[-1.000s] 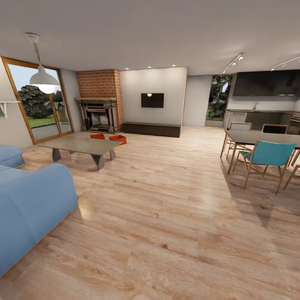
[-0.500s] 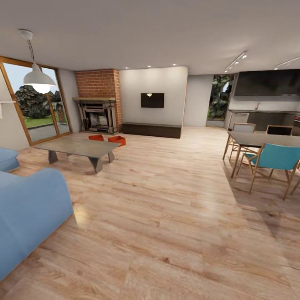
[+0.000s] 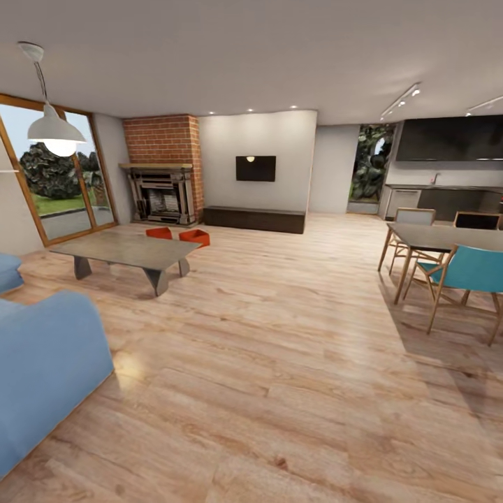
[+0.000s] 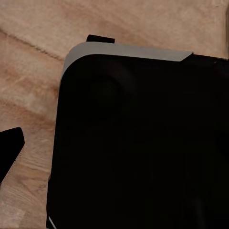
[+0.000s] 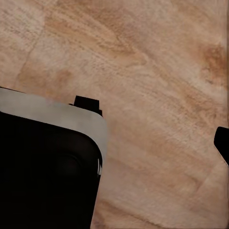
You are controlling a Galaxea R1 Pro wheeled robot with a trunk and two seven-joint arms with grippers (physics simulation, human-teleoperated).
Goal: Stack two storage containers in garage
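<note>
Wood-plank floor [image 3: 279, 335]: two storage containers [image 3: 177, 235] resting by fireplace [image 3: 162, 195].

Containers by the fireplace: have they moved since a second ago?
No. The containers sit at the same spot before the fireplace, behind the coffee table; the whole picture shifted, so the camera moved.

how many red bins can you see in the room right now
2. One storage container sits on the wood floor before the fireplace, partly hidden behind the coffee table; the other storage container lies just beside it, toward the dark bench.
</note>
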